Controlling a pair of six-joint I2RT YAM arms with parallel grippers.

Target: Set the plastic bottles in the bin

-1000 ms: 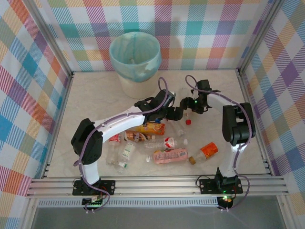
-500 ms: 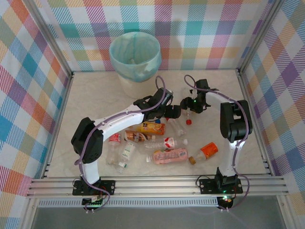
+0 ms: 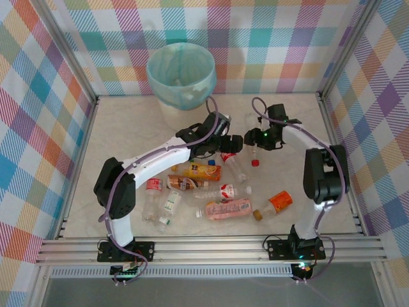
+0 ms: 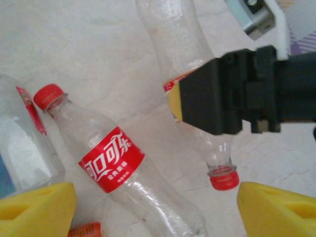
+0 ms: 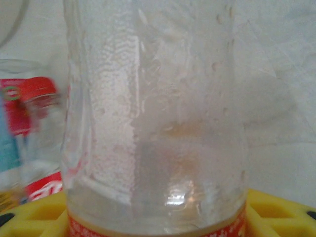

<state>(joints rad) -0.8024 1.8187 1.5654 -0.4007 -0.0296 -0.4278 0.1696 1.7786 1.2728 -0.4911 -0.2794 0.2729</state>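
My right gripper (image 3: 255, 137) (image 5: 158, 219) is shut on a clear bottle (image 3: 253, 125) (image 5: 153, 113) with a red label band. Its red cap (image 3: 255, 162) (image 4: 223, 178) points down, close above the table. My left gripper (image 3: 231, 143) (image 4: 155, 207) hangs open just left of it, over a lying clear cola bottle (image 4: 111, 160) (image 3: 235, 167) with a red label, which sits between the yellow fingertips (image 4: 34, 210) without being touched. The cream bin (image 3: 182, 73) with its teal bag stands at the back. Several more bottles (image 3: 223, 208) lie in a loose pile nearer the front.
The pile includes an orange-labelled bottle (image 3: 203, 171), a brown one (image 3: 182, 183), a pink one (image 3: 229, 208) and an orange one (image 3: 278, 202) on the right. Metal rails and checked walls close the table in on all sides.
The left gripper has drifted a little toward the far side. The right arm's elbow has swung right while its gripper has just shut on the clear bottle and is now a bit higher.
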